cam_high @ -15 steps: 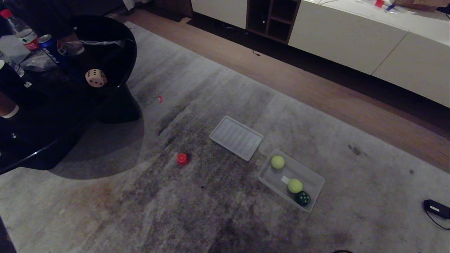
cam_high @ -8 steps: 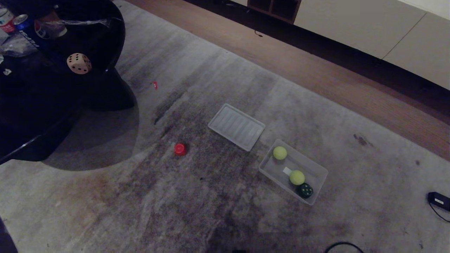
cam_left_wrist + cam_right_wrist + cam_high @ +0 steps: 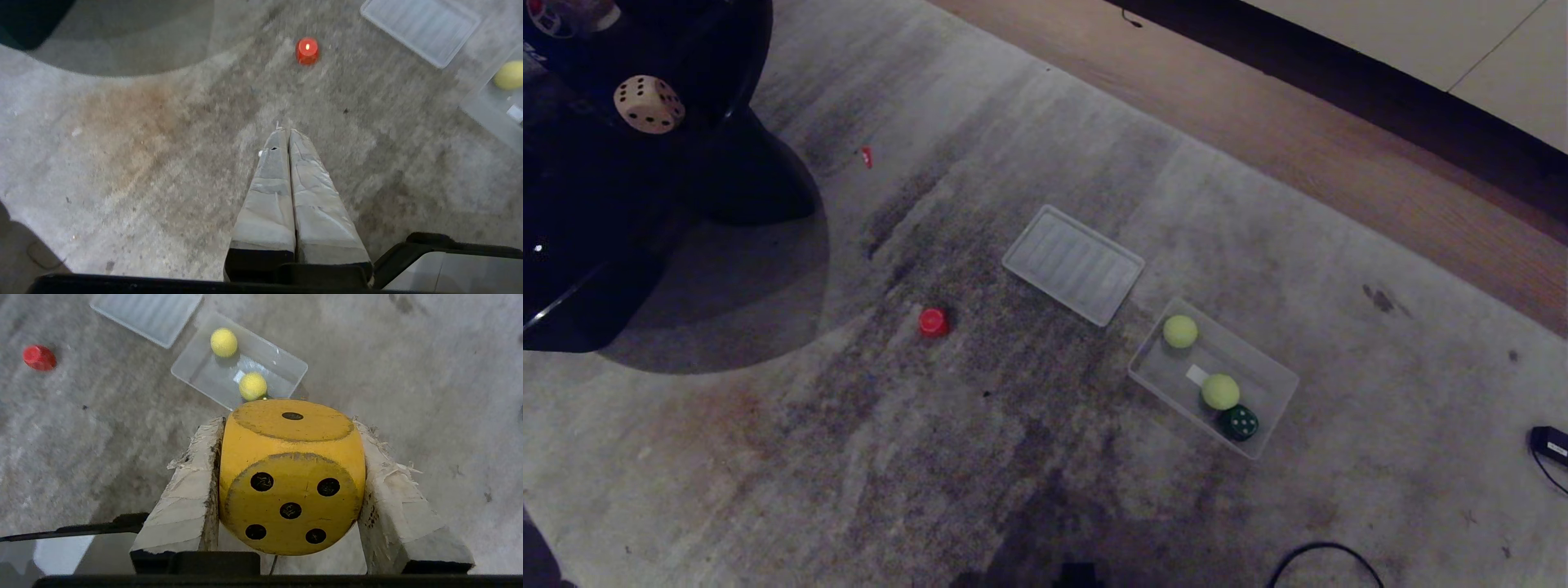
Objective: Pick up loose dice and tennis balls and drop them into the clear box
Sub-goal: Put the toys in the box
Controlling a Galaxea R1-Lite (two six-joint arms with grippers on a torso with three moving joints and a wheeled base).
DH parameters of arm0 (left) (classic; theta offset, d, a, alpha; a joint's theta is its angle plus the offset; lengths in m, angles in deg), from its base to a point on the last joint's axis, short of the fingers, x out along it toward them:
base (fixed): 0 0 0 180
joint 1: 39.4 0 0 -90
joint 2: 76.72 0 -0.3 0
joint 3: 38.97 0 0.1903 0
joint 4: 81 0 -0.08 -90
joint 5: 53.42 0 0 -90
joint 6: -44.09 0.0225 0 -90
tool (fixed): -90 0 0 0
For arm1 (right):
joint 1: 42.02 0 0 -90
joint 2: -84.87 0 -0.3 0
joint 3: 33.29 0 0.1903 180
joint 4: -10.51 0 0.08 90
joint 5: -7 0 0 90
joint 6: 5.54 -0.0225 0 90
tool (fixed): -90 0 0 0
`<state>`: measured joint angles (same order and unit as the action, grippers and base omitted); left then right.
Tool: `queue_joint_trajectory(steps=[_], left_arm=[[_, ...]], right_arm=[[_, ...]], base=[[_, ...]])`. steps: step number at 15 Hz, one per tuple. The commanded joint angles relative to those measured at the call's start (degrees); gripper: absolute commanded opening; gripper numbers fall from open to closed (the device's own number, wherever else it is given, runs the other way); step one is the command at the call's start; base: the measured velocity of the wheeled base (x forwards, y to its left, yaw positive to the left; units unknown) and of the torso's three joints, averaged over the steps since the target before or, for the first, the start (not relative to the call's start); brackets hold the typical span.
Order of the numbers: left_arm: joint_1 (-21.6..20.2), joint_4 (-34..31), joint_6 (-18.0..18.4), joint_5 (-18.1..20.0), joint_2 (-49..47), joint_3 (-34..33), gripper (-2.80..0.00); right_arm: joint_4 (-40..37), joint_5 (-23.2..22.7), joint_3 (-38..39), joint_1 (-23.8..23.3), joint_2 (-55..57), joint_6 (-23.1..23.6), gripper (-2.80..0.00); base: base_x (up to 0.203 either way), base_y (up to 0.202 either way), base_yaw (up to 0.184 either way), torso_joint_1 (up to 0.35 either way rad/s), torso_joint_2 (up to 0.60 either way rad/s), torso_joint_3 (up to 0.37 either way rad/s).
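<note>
The right tool grips the yellow die above the carpet; the left tool is closed, holding nothing. The clear box holds two tennis balls and a green die; the red die lies loose on the carpet

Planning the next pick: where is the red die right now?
The red die lies loose on the carpet, left of the ribbed clear lid in the head view, outside the clear box.
</note>
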<state>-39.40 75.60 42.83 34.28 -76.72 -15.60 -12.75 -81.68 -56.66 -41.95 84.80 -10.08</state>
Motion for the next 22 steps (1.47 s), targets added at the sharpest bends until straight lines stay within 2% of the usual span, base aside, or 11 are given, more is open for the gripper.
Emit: queue_joint_trajectory(steps=[1,22], left_arm=[[0.0,0.0,0.0,0.0,-0.1,-0.1,-2.8],[0.0,0.0,0.0,0.0,-0.1,-0.1,-2.8]], right_arm=[[0.0,0.0,0.0,0.0,0.1,0.0,-2.8],[0.0,0.0,-0.1,0.0,0.1,0.0,-2.8]], base=[[0.0,0.0,0.0,0.002,0.01,-0.203],[0.0,0.0,0.0,0.003,0.0,-0.196]])
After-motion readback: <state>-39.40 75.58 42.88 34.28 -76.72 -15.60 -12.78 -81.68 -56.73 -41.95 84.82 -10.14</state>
